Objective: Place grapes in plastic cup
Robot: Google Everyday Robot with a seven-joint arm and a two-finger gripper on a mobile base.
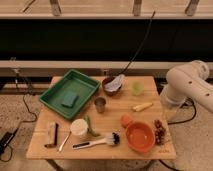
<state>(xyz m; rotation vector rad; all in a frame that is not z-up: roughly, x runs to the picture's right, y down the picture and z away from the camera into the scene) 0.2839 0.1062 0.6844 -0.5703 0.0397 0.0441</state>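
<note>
The grapes (160, 131), a dark red-brown cluster, lie on the wooden table (112, 114) near its right front edge. The plastic cup (137, 88), pale green and translucent, stands upright at the back right of the table, well behind the grapes. The white robot arm (189, 84) shows, bent over the table's right edge and behind the grapes. My gripper itself shows in the camera view; it is at the arm's end on the right side.
A yellow banana-like piece (142, 106) lies between cup and grapes. An orange bowl (139, 136) sits left of the grapes. A grey metal cup (100, 104), brown bowl (113, 85), white container (79, 127), brush (97, 142) and green tray (81, 84) fill the middle and left.
</note>
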